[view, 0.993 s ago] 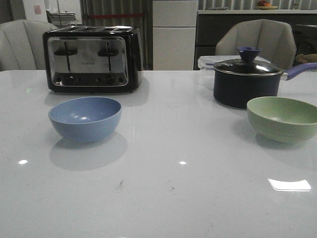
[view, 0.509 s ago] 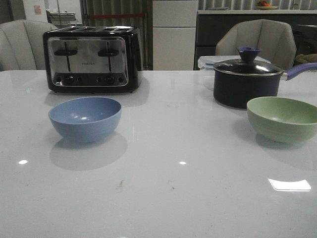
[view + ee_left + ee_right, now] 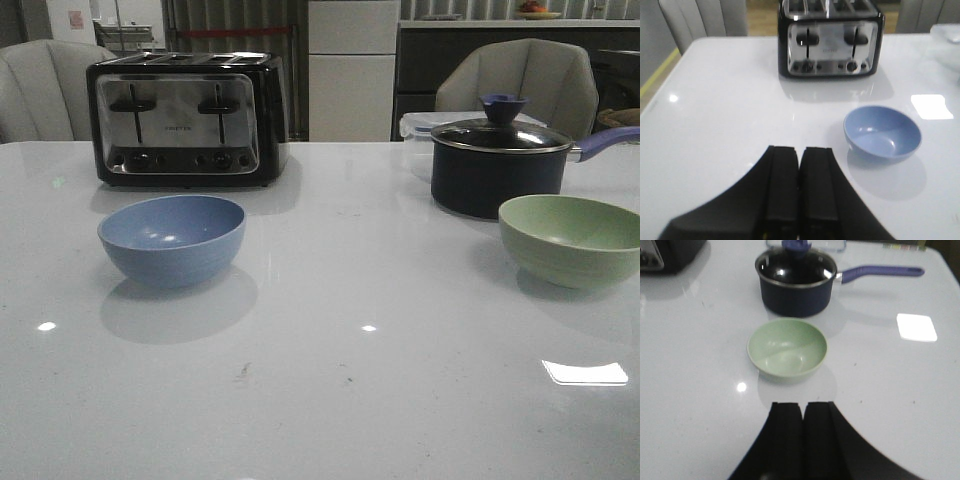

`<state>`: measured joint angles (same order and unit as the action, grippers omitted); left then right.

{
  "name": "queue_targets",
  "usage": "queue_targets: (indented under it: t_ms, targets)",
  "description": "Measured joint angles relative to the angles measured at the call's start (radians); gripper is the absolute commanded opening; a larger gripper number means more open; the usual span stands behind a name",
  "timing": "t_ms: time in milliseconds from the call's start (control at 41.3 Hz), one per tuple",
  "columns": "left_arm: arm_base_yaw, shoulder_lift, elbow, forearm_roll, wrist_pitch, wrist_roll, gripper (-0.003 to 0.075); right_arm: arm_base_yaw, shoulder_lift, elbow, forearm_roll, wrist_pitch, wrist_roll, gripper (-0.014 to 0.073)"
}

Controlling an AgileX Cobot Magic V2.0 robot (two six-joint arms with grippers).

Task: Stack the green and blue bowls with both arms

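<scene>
The blue bowl (image 3: 172, 238) stands upright and empty on the white table's left side; it also shows in the left wrist view (image 3: 882, 131). The green bowl (image 3: 572, 238) stands upright and empty at the right, just in front of the pot; it also shows in the right wrist view (image 3: 787, 347). My left gripper (image 3: 800, 148) is shut and empty, above the table, apart from the blue bowl. My right gripper (image 3: 803, 404) is shut and empty, a short way from the green bowl. Neither arm shows in the front view.
A black and steel toaster (image 3: 183, 120) stands behind the blue bowl. A dark lidded pot (image 3: 497, 165) with a blue handle (image 3: 882, 272) stands right behind the green bowl, a clear container (image 3: 418, 125) behind it. Chairs stand beyond the table's far edge.
</scene>
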<state>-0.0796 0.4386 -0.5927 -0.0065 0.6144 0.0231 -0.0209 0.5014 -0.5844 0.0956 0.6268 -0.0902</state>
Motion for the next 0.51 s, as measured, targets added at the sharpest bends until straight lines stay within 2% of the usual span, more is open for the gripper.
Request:
queue_targets:
  t_ms: [315,388,509]
  targets:
    - [0.0,0.131,0.0,-0.002,0.061,0.0,0.0099,0.0,0.179,0.0,0.0,0.097,0.0,0.0052]
    - [0.0,0.148,0.0,-0.002,0.061,0.0,0.015,0.0,0.211,0.0,0.0,0.102,0.0,0.0152]
    - [0.0,0.168,0.0,-0.002,0.061,0.0,0.0375,0.0,0.259,0.0,0.0,0.102,0.0,0.0407]
